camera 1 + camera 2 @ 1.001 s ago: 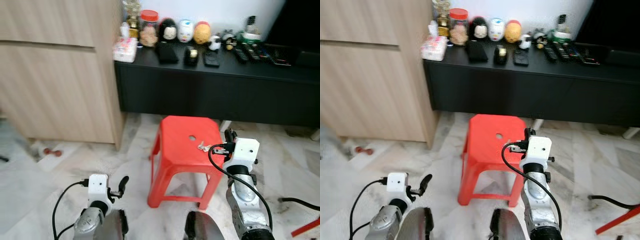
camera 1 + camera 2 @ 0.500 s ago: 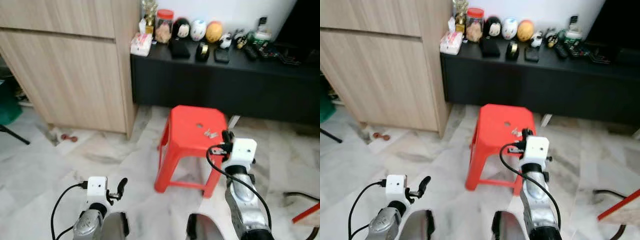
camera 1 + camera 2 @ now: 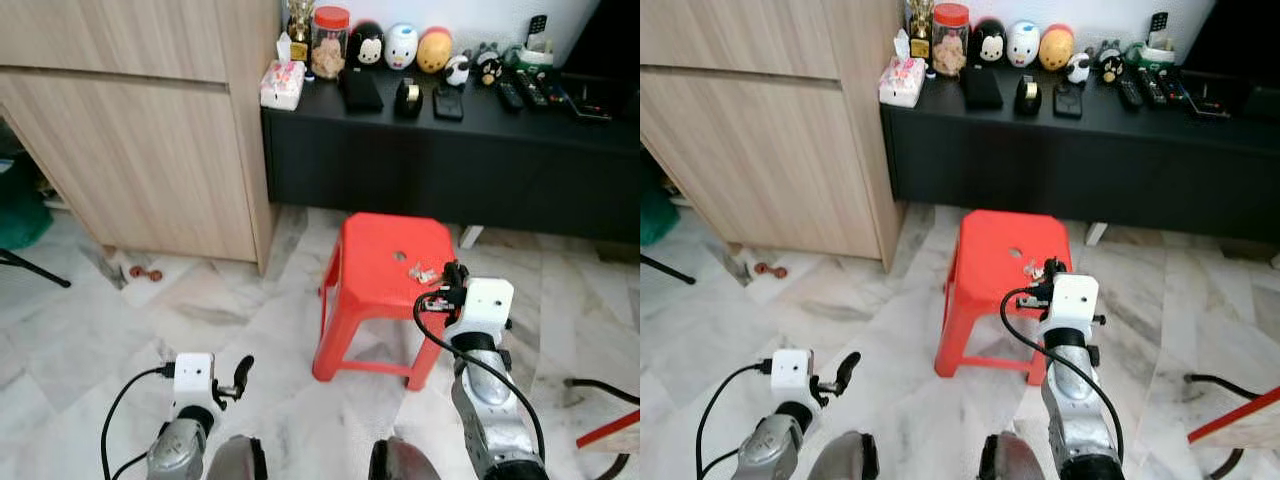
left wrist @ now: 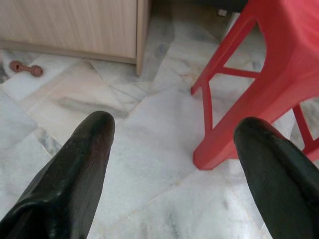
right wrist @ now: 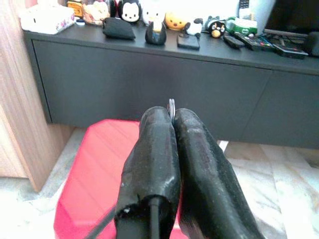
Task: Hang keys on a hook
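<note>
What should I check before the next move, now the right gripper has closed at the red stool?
1. Right gripper shut on keys: ok, a metal ring shows between the fingertips.
2. Keys lifted off the red stool: cannot tell.
3. Left gripper open, low over the floor: ok.
4. Hook located: not ok, none visible.
5. Dark cabinet behind the stool kept apart from the arm: ok.
</note>
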Motion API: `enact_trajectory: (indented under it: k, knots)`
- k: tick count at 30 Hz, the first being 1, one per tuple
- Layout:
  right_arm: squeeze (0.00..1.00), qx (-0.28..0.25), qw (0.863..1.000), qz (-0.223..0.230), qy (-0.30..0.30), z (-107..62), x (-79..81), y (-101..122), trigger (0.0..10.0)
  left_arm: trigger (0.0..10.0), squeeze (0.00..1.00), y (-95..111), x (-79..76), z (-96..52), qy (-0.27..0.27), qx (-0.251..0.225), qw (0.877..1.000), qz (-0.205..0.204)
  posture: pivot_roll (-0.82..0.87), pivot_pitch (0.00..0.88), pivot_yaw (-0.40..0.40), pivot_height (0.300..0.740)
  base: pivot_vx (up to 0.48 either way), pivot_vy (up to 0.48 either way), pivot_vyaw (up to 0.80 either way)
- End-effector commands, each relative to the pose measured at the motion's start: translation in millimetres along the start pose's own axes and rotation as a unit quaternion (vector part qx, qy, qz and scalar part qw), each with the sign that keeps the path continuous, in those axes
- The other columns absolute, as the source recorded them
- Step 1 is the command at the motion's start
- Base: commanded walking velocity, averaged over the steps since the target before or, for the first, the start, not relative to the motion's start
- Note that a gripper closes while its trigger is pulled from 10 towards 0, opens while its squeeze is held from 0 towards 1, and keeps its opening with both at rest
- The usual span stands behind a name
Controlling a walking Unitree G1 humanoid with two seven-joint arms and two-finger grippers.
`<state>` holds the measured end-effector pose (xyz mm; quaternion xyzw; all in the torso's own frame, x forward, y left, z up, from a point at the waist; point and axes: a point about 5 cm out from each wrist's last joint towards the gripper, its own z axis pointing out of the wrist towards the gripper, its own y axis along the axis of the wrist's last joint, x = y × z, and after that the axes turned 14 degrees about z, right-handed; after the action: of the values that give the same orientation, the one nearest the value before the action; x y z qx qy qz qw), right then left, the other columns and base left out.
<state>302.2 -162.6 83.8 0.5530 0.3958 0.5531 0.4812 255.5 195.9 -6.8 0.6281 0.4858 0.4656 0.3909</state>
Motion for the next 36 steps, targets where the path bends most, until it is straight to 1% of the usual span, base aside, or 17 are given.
enact_trajectory:
  k: [1, 7, 15, 16, 19, 20, 21, 23, 24, 26, 28, 29, 31, 32, 34, 35, 36]
  knots:
    - [0.0, -0.01, 1.0, -0.005, -0.004, 1.2, -3.0, 5.3, 10.0, 10.0, 0.0, -4.3, -1.0, -2.9, -0.001, 0.006, 1.0, 0.001, 0.11, 0.129, -0.088, 0.714, 0.0, 0.0, 0.0]
    - [0.0, -0.01, 1.0, -0.007, -0.007, 1.1, -4.3, 5.2, 10.0, 10.0, 0.0, -4.3, -0.8, -2.8, 0.0, 0.007, 1.0, 0.001, 0.11, 0.127, -0.089, 0.739, 0.0, 0.0, 0.0]
    - [0.0, 0.008, 1.0, -0.005, -0.019, -2.9, -10.4, -3.3, 10.0, 10.0, 0.0, -6.2, -0.3, -3.5, 0.001, 0.012, 1.0, 0.002, 0.11, 0.124, -0.09, 0.74, 0.0, 0.0, 0.0]
    - [0.0, 0.04, 0.999, 0.001, -0.026, -7.5, -16.5, -16.3, 10.0, 10.0, 0.0, -9.0, 1.0, -4.6, 0.005, 0.021, 1.0, 0.0, 0.1, 0.122, -0.091, 0.74, 0.0, 0.0, 0.0]
    - [0.0, 0.09, 0.995, 0.001, -0.039, -15.6, -25.2, -35.6, 10.0, 10.0, 0.0, -12.1, 2.6, -5.8, 0.014, 0.03, 0.999, -0.007, 0.11, 0.116, -0.091, 0.74, 0.0, 0.0, 0.0]
    - [0.0, 0.137, 0.989, 0.005, -0.048, -23.5, -32.0, -52.3, 10.0, 10.0, 0.0, -15.7, 3.7, -7.5, 0.016, 0.04, 0.999, -0.011, 0.1, 0.112, -0.089, 0.74, 0.0, 0.0, 0.0]
    - [0.0, 0.137, 0.989, 0.005, -0.048, -23.5, -32.0, -52.3, 10.0, 10.0, 0.0, -15.7, 3.7, -7.5, 0.016, 0.04, 0.999, -0.011, 0.1, 0.112, -0.089, 0.74, 0.0, 0.0, 0.0]
    - [0.0, 0.189, 0.98, 0.029, -0.064, -35.2, -41.2, -70.9, 10.0, 10.0, 0.0, -22.0, 4.4, -10.4, 0.018, 0.058, 0.998, -0.014, 0.1, 0.107, -0.088, 0.74, 0.0, 0.0, 0.0]
    - [0.0, 0.189, 0.98, 0.029, -0.064, -35.2, -41.2, -70.9, 10.0, 10.0, 0.0, -22.0, 4.4, -10.4, 0.018, 0.058, 0.998, -0.014, 0.1, 0.107, -0.088, 0.74, 0.0, 0.0, 0.0]
    - [0.0, 0.228, 0.97, 0.041, -0.079, -45.9, -49.4, -84.3, 10.0, 10.0, 0.0, -27.9, 7.9, -12.8, 0.03, 0.079, 0.996, -0.029, 0.1, 0.096, -0.085, 0.74, 0.0, 0.0, 0.0]
    - [0.0, 0.265, 0.959, 0.034, -0.091, -57.0, -56.6, -95.6, 10.0, 10.0, 0.0, -32.7, 11.7, -14.9, 0.042, 0.094, 0.994, -0.048, 0.1, 0.094, -0.084, 0.74, 0.0, 0.0, 0.0]
    - [0.0, 0.265, 0.959, 0.034, -0.091, -57.0, -56.6, -95.6, 10.0, 10.0, 0.0, -32.7, 11.7, -14.9, 0.042, 0.094, 0.994, -0.048, 0.1, 0.094, -0.084, 0.74, 0.0, 0.0, 0.0]
    - [0.0, 0.308, 0.946, 0.032, -0.093, -71.1, -60.7, -108.0, 10.0, 10.0, 0.0, -37.9, 13.6, -17.7, 0.043, 0.111, 0.992, -0.051, 0.1, 0.077, -0.079, 0.74, 0.0, 0.0, 0.0]
    - [0.0, 0.308, 0.946, 0.032, -0.093, -71.1, -60.7, -108.0, 10.0, 10.0, 0.0, -37.9, 13.6, -17.7, 0.043, 0.111, 0.992, -0.051, 0.1, 0.077, -0.079, 0.74, 0.0, 0.0, 0.0]
    - [0.0, 0.343, 0.934, 0.024, -0.096, -84.3, -63.8, -118.0, 10.0, 10.0, 0.0, -43.7, 14.8, -21.2, 0.043, 0.129, 0.99, -0.047, 0.11, 0.065, -0.074, 0.74, 0.0, 0.0, 0.0]
    - [0.0, 0.343, 0.934, 0.024, -0.096, -84.3, -63.8, -118.0, 10.0, 10.0, 0.0, -43.7, 14.8, -21.2, 0.043, 0.129, 0.99, -0.047, 0.11, 0.065, -0.074, 0.74, 0.0, 0.0, 0.0]
    - [0.0, 0.357, 0.928, 0.021, -0.103, -90.9, -65.6, -122.4, 10.0, 10.0, 0.0, -47.7, 15.5, -23.9, 0.044, 0.142, 0.988, -0.047, 0.1, 0.058, -0.067, 0.74, 0.0, 0.0, 0.0]
